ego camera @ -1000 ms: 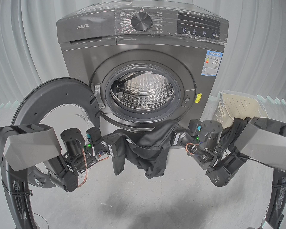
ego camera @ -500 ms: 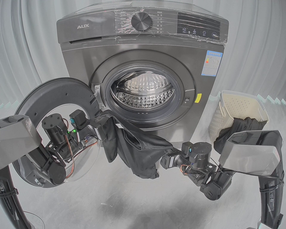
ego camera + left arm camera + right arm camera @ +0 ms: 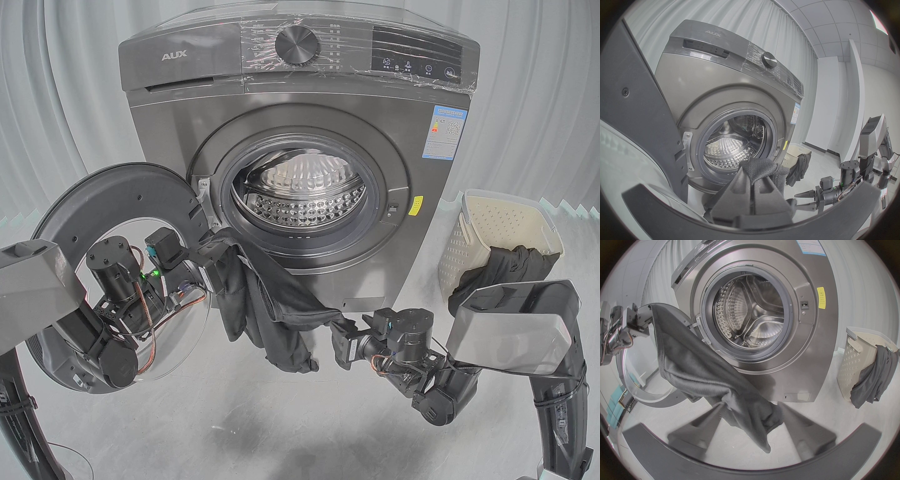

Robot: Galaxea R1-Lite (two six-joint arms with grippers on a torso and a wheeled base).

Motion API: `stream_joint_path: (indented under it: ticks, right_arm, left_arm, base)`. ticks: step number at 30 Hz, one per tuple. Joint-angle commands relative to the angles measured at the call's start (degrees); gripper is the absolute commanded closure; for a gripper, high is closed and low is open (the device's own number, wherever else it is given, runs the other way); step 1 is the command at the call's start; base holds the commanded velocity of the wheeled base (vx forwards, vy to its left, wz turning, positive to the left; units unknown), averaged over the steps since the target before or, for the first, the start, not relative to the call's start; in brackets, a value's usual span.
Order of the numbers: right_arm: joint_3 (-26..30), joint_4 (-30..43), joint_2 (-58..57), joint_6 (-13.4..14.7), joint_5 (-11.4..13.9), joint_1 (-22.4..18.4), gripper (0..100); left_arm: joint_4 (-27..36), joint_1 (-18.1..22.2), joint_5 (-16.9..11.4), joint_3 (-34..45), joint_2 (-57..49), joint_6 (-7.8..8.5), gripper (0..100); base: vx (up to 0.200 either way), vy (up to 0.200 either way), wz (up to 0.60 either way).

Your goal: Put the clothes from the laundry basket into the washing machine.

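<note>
Grey floor (image 3: 250, 425) before open washer (image 3: 187, 125). Garment (image 3: 269, 300) clenched in left gripper (image 3: 212, 265) beside drum mouth (image 3: 300, 187); right gripper (image 3: 337, 340) splayed, cloth draped between fingers (image 3: 806, 433). Hanging end to be raised over lip first.

We're looking at a staged test room, not a home: a washing machine (image 3: 181, 125) with plastic film (image 3: 350, 47) on its panel stands alone before pale curtains (image 3: 56, 94). Bare grey floor (image 3: 237, 412), office-style ceiling tiles (image 3: 831, 28), laundry basket (image 3: 506, 215) on the right.

Black garment (image 3: 275, 300), grey washing machine (image 3: 187, 131) with dimpled silver drum (image 3: 300, 209), cream perforated laundry basket (image 3: 506, 215).
</note>
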Motion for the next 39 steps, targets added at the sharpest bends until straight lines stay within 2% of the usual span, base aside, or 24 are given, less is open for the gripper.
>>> stream_joint_path:
  ticks: [1,13,19,26,28,30,34,36,39]
  right_arm:
    - [-0.43,0.07,2.87,-0.32,0.51,0.71,0]
    - [-2.36,-0.11,7.88,-1.29,1.30,4.41,0]
    - [-5.44,-1.42,7.79,-3.22,5.52,6.16,0]
    - [-11.77,-0.11,8.05,-4.63,9.22,6.78,0]
    - [-12.03,0.07,8.14,-4.63,9.30,6.78,0]
    - [-16.07,4.03,8.75,-4.63,9.57,6.87,0]
    - [-19.85,5.78,10.95,-4.63,10.01,7.04,0]
    - [-23.46,7.37,12.80,-4.54,9.92,7.13,0]
    - [-25.22,7.72,13.76,-4.54,9.92,7.22,0]
  left_arm:
    - [-0.08,-0.15,0.05,0.09,0.22,0.05,100]
    - [-0.08,-0.59,0.14,0.18,0.31,0.05,100]
    - [0.01,-0.86,0.23,0.09,1.10,0.40,100]
    - [-0.08,-0.94,0.23,0.00,1.71,0.40,100]
    - [-0.08,-0.94,0.23,0.00,1.71,0.40,100]
    - [-0.08,-0.94,0.23,0.00,1.71,0.32,100]
    - [-0.08,-0.94,0.23,0.09,1.71,0.23,100]
    - [-0.08,-0.94,0.23,0.09,1.71,0.14,100]
    - [-0.08,-0.86,0.23,0.09,1.71,0.14,100]
  base:
    - [0.000,0.000,0.00]
    - [0.000,0.000,0.00]
    - [0.000,0.000,0.00]
    - [0.000,0.000,0.00]
    - [0.000,0.000,0.00]
    - [0.000,0.000,0.00]
    - [0.000,0.000,0.00]
    - [0.000,0.000,0.00]
    - [0.000,0.000,0.00]
